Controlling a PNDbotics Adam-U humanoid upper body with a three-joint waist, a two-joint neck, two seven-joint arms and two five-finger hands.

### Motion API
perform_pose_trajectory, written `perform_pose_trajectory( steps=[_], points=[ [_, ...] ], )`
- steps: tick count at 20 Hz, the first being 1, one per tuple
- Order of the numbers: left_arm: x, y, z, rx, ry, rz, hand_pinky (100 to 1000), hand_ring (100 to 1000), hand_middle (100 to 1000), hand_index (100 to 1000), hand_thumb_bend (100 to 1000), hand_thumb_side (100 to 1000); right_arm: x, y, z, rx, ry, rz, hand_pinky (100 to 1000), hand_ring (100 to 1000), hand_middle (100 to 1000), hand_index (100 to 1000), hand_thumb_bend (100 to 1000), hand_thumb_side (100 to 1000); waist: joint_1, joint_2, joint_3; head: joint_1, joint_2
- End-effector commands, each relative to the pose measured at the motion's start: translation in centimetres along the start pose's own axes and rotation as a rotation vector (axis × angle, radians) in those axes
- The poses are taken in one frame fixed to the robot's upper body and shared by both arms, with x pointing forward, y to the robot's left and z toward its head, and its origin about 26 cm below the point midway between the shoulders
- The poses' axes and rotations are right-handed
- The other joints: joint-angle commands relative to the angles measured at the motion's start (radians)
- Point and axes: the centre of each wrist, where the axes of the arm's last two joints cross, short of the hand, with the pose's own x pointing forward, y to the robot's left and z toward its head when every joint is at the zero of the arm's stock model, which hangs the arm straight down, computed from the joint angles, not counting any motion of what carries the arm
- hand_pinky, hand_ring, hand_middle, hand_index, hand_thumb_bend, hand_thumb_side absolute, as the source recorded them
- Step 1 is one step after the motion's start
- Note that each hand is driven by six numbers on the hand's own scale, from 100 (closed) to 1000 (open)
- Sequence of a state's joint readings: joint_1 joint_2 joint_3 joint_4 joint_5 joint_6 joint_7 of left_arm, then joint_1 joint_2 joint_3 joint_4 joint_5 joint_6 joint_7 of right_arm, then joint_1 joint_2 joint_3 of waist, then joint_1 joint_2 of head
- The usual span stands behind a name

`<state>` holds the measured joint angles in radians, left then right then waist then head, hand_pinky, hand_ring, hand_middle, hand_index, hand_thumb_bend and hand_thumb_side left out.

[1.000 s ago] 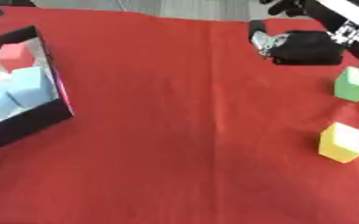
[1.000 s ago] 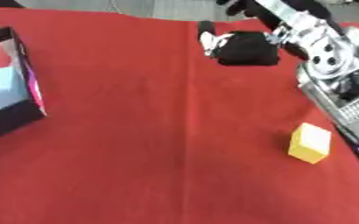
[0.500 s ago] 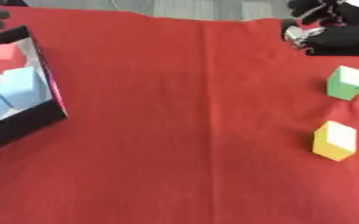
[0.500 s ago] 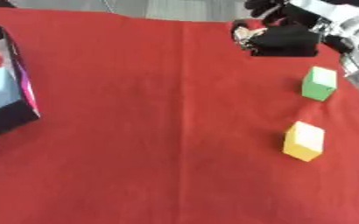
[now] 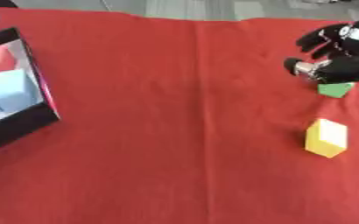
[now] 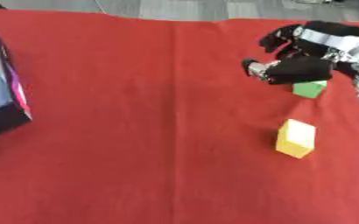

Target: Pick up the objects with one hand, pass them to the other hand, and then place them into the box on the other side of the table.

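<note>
Both eyes look steeply down from the head at your red cloth (image 5: pixel 175 131), far edge up. You see nearly the same patch twice. The left eye shows more of the box (image 5: pixel 18 87) at left; the right eye shows more of the right hand (image 6: pixel 305 65).

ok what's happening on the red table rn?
The right hand is over the green block, partly covering it; it doesn't grip the block yet. The yellow block stands untouched nearer the robot. The box at the left edge already holds a red block and light blue ones. The left hand is barely in view.
</note>
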<state>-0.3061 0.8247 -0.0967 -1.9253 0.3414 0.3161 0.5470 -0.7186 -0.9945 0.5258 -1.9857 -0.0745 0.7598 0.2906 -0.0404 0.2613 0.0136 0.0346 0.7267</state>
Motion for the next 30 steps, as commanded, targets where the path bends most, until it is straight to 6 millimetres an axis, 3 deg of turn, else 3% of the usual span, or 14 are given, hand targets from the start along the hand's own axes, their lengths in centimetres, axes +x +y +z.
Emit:
perform_pose_trajectory(
  steps=[1, 3, 8, 19, 30],
  points=[
    [0.7, 0.4, -0.2, 0.003, -0.019, -0.025, 816, 740, 709, 773, 100, 871, -0.7, -0.8, 1.0, 0.007, 0.007, 0.049, 939, 868, 832, 885, 387, 462, -0.012, -0.020, -0.001, -0.012, -0.011],
    [0.7, 0.4, -0.2, 0.000, -0.016, -0.030, 816, 741, 710, 773, 100, 873, -1.3, -0.6, 1.1, 0.029, 0.015, 0.067, 937, 862, 825, 882, 451, 435, -0.012, -0.020, 0.000, -0.015, -0.013],
    [0.7, 0.4, -0.1, -0.002, -0.004, -0.040, 815, 741, 710, 773, 100, 877, -2.9, -0.4, 1.5, 0.054, 0.040, 0.094, 935, 860, 820, 883, 509, 422, -0.012, -0.018, -0.001, -0.019, -0.017],
    [0.4, 0.4, -0.1, -0.012, 0.014, -0.055, 815, 742, 709, 775, 100, 891, -5.8, 0.0, 2.7, 0.098, 0.033, 0.145, 953, 861, 816, 895, 467, 331, -0.011, -0.010, -0.002, -0.026, -0.026],
    [0.5, 0.3, -0.1, -0.010, 0.016, -0.050, 815, 742, 707, 773, 100, 891, -8.6, 1.7, 3.5, 0.165, 0.101, 0.164, 967, 871, 822, 905, 485, 370, -0.005, -0.002, -0.001, -0.036, -0.031]
  ],
)
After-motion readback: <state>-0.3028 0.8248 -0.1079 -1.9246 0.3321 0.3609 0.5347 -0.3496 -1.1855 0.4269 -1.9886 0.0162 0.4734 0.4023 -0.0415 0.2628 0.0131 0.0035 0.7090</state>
